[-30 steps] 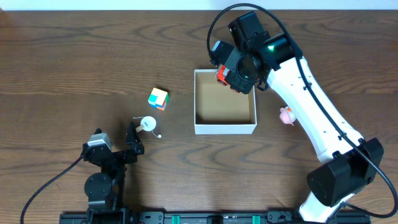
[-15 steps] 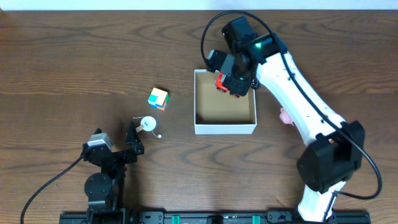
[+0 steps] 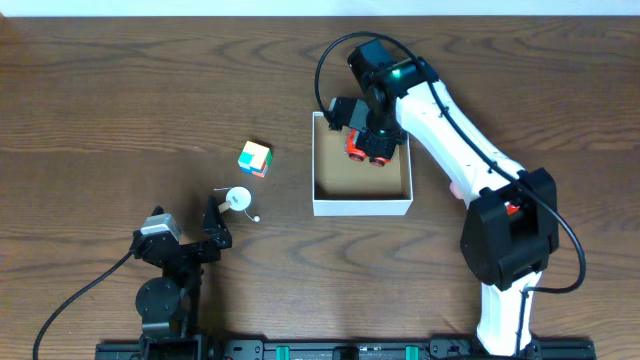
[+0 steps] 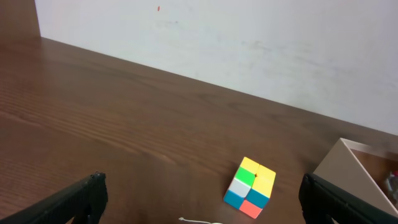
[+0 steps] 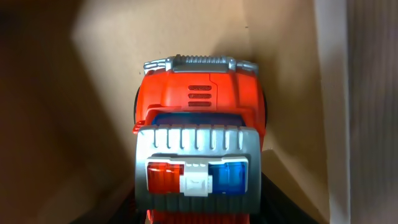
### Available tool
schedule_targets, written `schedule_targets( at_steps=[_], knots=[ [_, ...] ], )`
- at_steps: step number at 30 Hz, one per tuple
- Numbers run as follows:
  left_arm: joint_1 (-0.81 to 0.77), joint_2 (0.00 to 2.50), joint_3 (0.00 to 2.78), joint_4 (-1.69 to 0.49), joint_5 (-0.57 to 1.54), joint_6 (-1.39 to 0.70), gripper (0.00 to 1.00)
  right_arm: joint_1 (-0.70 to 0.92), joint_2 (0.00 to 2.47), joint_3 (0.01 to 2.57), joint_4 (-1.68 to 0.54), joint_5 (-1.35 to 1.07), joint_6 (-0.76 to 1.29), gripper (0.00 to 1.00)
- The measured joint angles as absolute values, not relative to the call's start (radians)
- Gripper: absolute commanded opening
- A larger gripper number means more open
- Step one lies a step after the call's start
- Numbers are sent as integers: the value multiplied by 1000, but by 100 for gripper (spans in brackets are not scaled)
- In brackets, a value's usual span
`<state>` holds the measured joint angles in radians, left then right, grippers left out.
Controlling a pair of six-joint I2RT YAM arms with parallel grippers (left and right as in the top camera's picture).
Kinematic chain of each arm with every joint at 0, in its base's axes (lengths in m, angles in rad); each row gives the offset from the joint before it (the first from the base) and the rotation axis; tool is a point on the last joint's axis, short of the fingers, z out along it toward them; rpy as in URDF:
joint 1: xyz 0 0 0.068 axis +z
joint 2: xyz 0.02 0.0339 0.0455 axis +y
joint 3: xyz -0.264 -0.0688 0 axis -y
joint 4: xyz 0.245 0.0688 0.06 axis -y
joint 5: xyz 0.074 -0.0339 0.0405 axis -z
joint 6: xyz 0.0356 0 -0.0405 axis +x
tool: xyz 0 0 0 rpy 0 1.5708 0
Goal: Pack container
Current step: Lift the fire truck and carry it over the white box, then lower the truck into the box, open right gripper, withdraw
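The container (image 3: 361, 205) is a square white-walled box with a brown cardboard floor, mid-table. My right gripper (image 3: 367, 143) is shut on an orange toy truck (image 3: 366, 146) with grey roof and red and blue lights, held inside the container's far part. The right wrist view shows the truck (image 5: 199, 137) between my fingers over the cardboard floor (image 5: 273, 56). A multicoloured cube (image 3: 254, 158) lies left of the container and shows in the left wrist view (image 4: 250, 186). My left gripper (image 3: 215, 222) is open and empty, held above the table at the near left.
A small white round toy with a thin cord (image 3: 239, 199) lies just beyond my left gripper. A pink toy (image 3: 458, 187) shows partly behind the right arm, right of the container. The container's corner (image 4: 348, 165) shows at the left wrist view's right edge.
My right gripper has moved down with the truck, from over the container's far part to inside the container. The left arm has not moved.
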<state>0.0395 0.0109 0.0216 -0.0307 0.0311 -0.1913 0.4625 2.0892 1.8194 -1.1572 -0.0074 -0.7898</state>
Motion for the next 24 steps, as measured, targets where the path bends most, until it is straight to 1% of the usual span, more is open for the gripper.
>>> schedule_targets(
  at_steps=[7, 24],
  knots=[
    [39, 11, 22, -31, 31, -192, 98, 437, 2103, 1819, -1072, -5, -887, 23],
    [39, 11, 22, -31, 31, -192, 98, 414, 2104, 1819, -1066, -9, -910, 24]
  ],
)
